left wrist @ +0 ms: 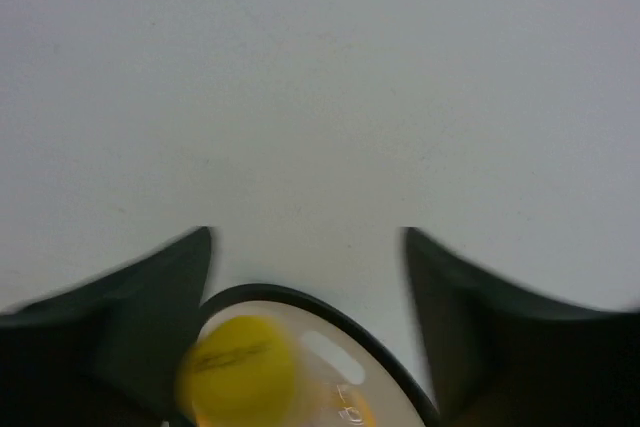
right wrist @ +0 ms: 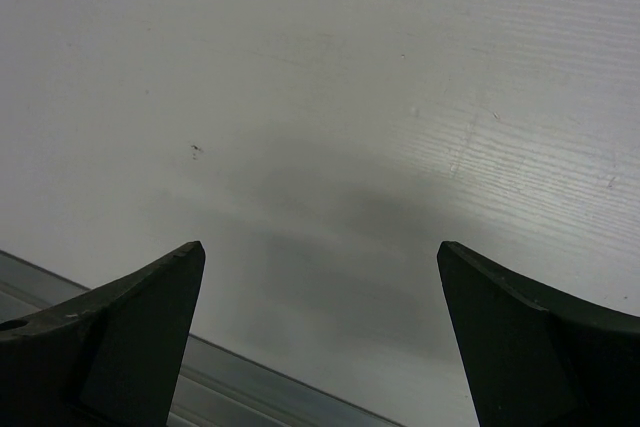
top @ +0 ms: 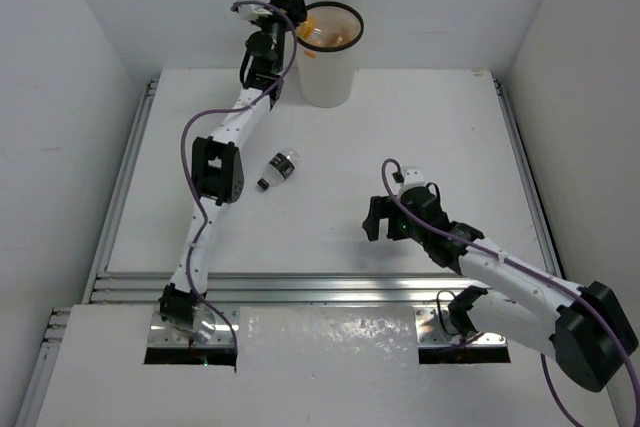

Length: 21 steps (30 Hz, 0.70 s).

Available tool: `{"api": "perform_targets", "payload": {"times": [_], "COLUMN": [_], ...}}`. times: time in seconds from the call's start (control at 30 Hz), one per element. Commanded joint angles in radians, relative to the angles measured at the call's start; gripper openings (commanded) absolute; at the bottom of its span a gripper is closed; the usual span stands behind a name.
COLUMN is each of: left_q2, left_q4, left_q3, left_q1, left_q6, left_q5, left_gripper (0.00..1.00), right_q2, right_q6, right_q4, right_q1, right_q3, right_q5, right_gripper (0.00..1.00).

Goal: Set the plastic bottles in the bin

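Note:
The white bin (top: 325,77) with a thin black rim stands at the back of the table, and orange bottles (top: 322,35) lie inside it. My left gripper (top: 295,2) hangs over the bin's left rim with its jaws open. In the left wrist view a blurred yellow-capped orange bottle (left wrist: 235,367) sits inside the bin's rim (left wrist: 340,319), below the left gripper (left wrist: 307,232) and free of the fingers. A clear bottle (top: 278,169) with a dark label and black cap lies on the table. My right gripper (top: 372,217) hovers open and empty right of it.
White walls enclose the table on three sides. Metal rails (top: 300,289) run along the near edge, and one rail (right wrist: 250,377) shows just under the right gripper (right wrist: 320,247). The left arm's elbow (top: 218,169) hangs just left of the clear bottle.

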Motion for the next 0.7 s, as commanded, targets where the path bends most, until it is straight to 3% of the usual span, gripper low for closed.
{"api": "perform_targets", "payload": {"times": [0.0, 0.1, 0.23, 0.43, 0.6, 0.67], "left_q2": [0.017, 0.017, -0.070, -0.264, -0.574, -0.637], "left_q4": [0.082, 0.070, 0.010, -0.157, -0.304, -0.381], "left_q3": [0.003, 0.006, -0.004, -0.045, -0.276, -0.281], "left_q1": [-0.012, -0.028, -0.051, -0.043, -0.045, -0.045], "left_q6": [0.075, 0.149, 0.267, 0.307, 0.302, 0.313], "left_q5": [-0.016, 0.001, -0.005, -0.186, -0.182, -0.168], "left_gripper": [0.86, 1.00, 1.00, 1.00, 1.00, 1.00], "right_q2": [0.006, 0.018, 0.069, 0.109, 0.150, 0.188], "right_q6": [-0.021, -0.024, -0.015, -0.010, -0.041, -0.029], "right_q4": [0.041, 0.044, 0.056, 0.079, 0.156, 0.151], "right_q1": [-0.003, -0.003, -0.003, -0.003, -0.003, -0.001], "right_q3": [0.019, 0.025, 0.030, 0.040, 0.047, 0.072], "right_q5": [-0.011, -0.023, -0.062, -0.083, -0.132, -0.135], "right_gripper": [0.99, 0.99, 0.99, 0.99, 0.99, 0.99]}}
